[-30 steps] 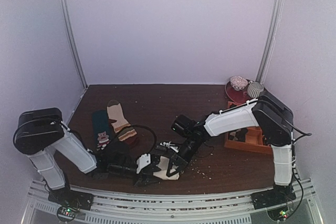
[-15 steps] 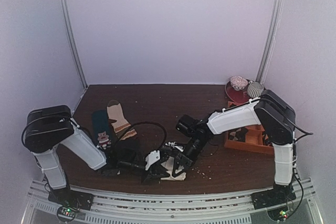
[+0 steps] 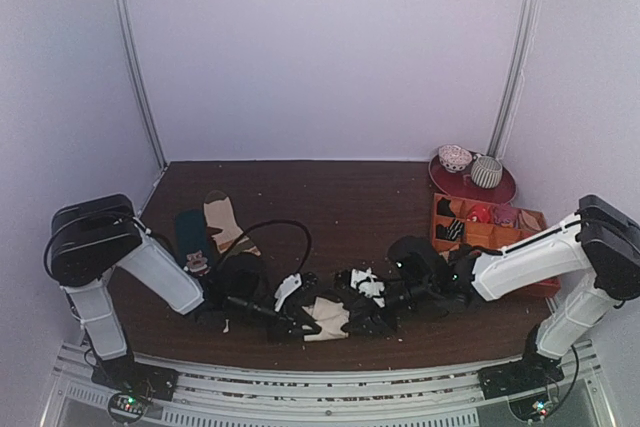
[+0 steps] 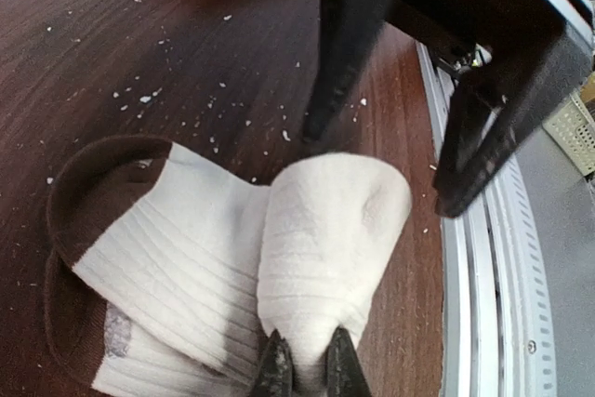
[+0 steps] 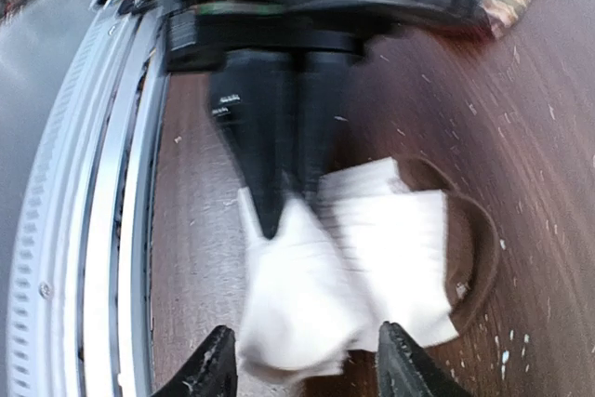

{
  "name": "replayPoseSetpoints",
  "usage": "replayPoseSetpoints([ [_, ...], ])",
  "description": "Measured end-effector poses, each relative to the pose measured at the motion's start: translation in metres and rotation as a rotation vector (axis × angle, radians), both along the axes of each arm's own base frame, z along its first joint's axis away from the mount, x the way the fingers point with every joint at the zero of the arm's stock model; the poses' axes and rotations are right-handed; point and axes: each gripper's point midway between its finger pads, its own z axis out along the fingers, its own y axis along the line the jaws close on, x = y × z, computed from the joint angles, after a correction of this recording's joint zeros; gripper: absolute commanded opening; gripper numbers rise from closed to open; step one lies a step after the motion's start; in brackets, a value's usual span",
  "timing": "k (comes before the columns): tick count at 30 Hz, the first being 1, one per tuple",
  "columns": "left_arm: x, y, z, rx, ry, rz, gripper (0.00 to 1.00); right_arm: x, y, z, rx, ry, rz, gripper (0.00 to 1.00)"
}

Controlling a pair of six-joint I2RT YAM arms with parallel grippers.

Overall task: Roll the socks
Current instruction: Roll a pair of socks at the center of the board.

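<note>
The socks (image 4: 186,258) lie stacked near the table's front edge, cream-white with brown ends, one end folded over into a thick roll (image 4: 325,230). My left gripper (image 4: 307,369) is shut on the near end of that fold. In the top view it sits at the socks' left side (image 3: 303,325). My right gripper (image 5: 305,360) is open. Its fingertips (image 5: 216,360) stand either side of the fold's far end (image 5: 297,313), facing the left gripper's black fingers (image 5: 270,137). From above, the right gripper (image 3: 352,315) is just right of the socks (image 3: 325,319).
A tan striped sock (image 3: 222,222) and a dark teal sock (image 3: 190,237) lie at the left. An orange tray (image 3: 490,232) and a red plate (image 3: 470,175) with a patterned bowl and a striped cup stand at the right. The metal rail (image 3: 330,377) runs close in front of the socks. White crumbs dot the wood.
My left gripper has shut on the folded sock end. My right gripper has opened and let go of the fold, and its arm has swung low and out to the right.
</note>
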Motion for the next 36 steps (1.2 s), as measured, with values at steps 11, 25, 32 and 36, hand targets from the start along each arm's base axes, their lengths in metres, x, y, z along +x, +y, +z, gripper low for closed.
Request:
replayPoseSetpoints([
  [11, 0.000, 0.000, -0.002, -0.012, 0.098, -0.032, 0.00, -0.017, 0.022, -0.003, -0.025, -0.354, 0.130, 0.56],
  [25, 0.000, 0.002, -0.003, -0.018, 0.112, -0.039, 0.11, -0.005, 0.020, -0.043, -0.149, -0.363, 0.091, 0.33],
  [32, 0.009, 0.011, 0.003, 0.023, 0.057, 0.009, 0.30, 0.004, 0.031, -0.044, -0.152, -0.316, 0.034, 0.23],
  [36, 0.017, 0.018, 0.018, 0.053, -0.045, 0.038, 0.31, 0.007, 0.033, -0.043, -0.154, -0.229, 0.023, 0.23],
])
